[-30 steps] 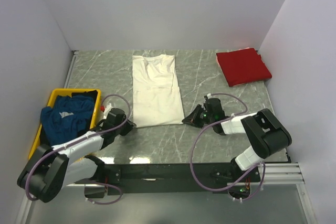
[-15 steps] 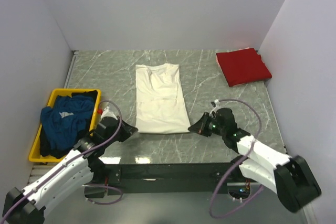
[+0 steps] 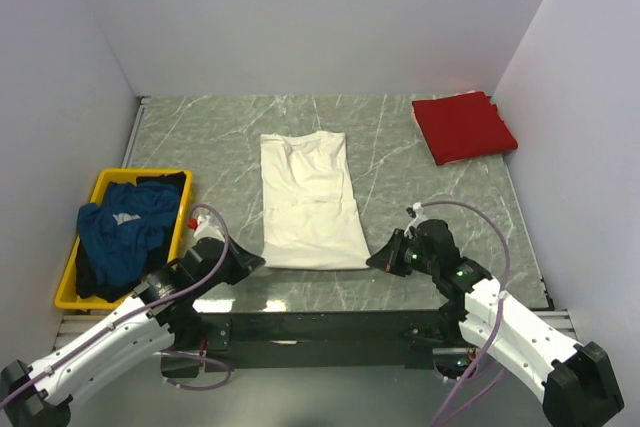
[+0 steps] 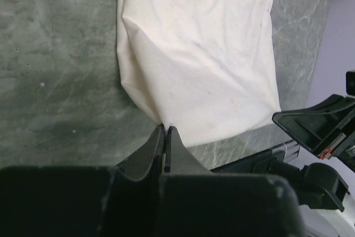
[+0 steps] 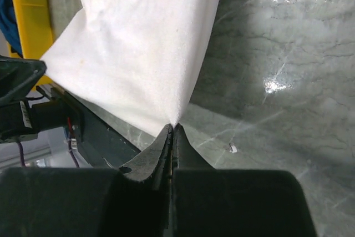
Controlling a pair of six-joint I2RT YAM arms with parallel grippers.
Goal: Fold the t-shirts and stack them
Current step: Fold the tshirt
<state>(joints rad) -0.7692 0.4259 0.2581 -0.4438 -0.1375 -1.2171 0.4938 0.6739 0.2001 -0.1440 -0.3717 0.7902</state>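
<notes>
We see the left gripper (image 4: 166, 130) pinched tight on the near left corner of the cream-white t-shirt (image 3: 308, 205), and the right gripper (image 5: 172, 129) clamped on its near right corner. The shirt's near edge is held up off the table; its far part lies in the middle of the table (image 3: 200, 137). The red t-shirt (image 3: 462, 127) sits folded at the far right; the blue t-shirt (image 3: 120, 227) lies bunched in the yellow tray (image 3: 66, 282).

white shirt (image 3: 308, 202): folded into a long strip, mid-counter (image 3: 200, 147), near end lifted by the grippers
red shirt (image 3: 463, 127): folded up, far right corner
blue shirt (image 3: 125, 227): just a crumpled heap in the tray (image 3: 140, 173)
</notes>
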